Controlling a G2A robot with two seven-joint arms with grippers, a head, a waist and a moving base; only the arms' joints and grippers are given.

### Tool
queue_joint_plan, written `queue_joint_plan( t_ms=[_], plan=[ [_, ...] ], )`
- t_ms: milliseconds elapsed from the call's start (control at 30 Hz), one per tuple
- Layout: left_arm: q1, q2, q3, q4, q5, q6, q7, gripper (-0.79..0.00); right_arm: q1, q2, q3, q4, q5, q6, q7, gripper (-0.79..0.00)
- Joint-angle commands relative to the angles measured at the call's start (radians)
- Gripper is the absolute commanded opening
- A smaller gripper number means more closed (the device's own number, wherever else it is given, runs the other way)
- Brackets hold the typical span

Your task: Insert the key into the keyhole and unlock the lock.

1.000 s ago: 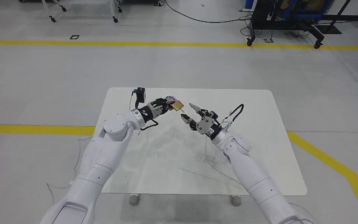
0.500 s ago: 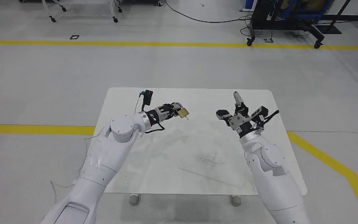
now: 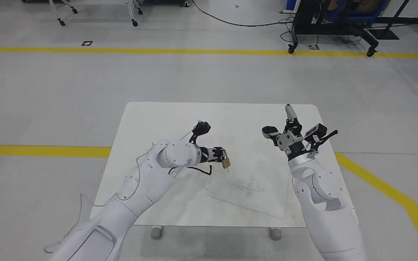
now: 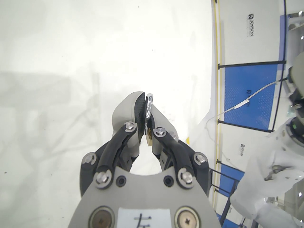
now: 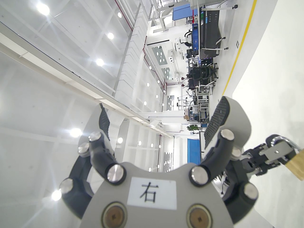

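A brass padlock [image 3: 225, 162] with a silver shackle [image 4: 149, 104] is pinched in my left gripper [image 3: 219, 157], which is shut on it just above the white table [image 3: 261, 196], left of centre. In the left wrist view the shackle sticks out between the pads of the left gripper [image 4: 145, 99], and the brass body [image 4: 149, 139] sits deeper between the fingers. My right gripper [image 3: 279, 124] is raised over the table's right part, open, with nothing between its fingers. In the right wrist view the right gripper [image 5: 163, 110] points toward the ceiling, and the padlock [image 5: 295, 161] shows at the lower right edge.
The tabletop around both arms is bare apart from faint scuff marks [image 3: 248, 188]. A yellow floor line [image 3: 52, 151] runs past the table's sides. Wheeled frames [image 3: 333, 26] stand far behind.
The left arm has carried the padlock from the table's back left toward its middle and lower. The right gripper has drawn away to the right and turned upward.
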Motion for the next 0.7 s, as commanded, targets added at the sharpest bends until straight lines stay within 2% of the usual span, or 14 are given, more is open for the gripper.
queue_joint_plan(
  t_ms=[0, 133, 167, 233, 300, 333, 500, 667],
  plan=[
    [-0.005, -0.009, 0.030, 0.014, 0.026, -0.018, -0.008, -0.785, 0.000, 0.000, 0.000, 0.000, 0.000, 0.000, 0.000, 0.000],
    [-0.019, -0.022, 0.060, 0.039, 0.061, -0.019, -0.006, -0.785, 0.000, 0.000, 0.000, 0.000, 0.000, 0.000, 0.000, 0.000],
    [-0.025, -0.025, 0.066, 0.046, 0.066, -0.020, -0.020, -0.742, 0.000, 0.000, 0.000, 0.000, 0.000, 0.000, 0.000, 0.000],
    [-0.039, -0.028, 0.077, 0.062, 0.077, -0.027, -0.071, -0.446, 0.000, 0.000, 0.000, 0.000, 0.000, 0.000, 0.000, 0.000],
    [-0.052, -0.031, 0.080, 0.079, 0.087, -0.025, -0.092, -0.086, 0.000, 0.000, 0.000, 0.000, 0.000, 0.000, 0.000, 0.000],
    [-0.056, -0.032, 0.080, 0.087, 0.088, -0.023, -0.100, 0.000, 0.000, 0.000, 0.000, 0.000, 0.000, 0.000, 0.000, 0.000],
    [-0.070, -0.034, 0.063, 0.106, 0.079, -0.025, -0.104, 0.000, 0.000, 0.000, 0.000, 0.000, 0.000, 0.000, 0.000, 0.000],
    [-0.073, -0.020, -0.018, 0.110, 0.031, -0.068, -0.033, 0.000, 0.000, 0.000, 0.000, 0.000, 0.000, 0.000, 0.000, 0.000]
  ],
)
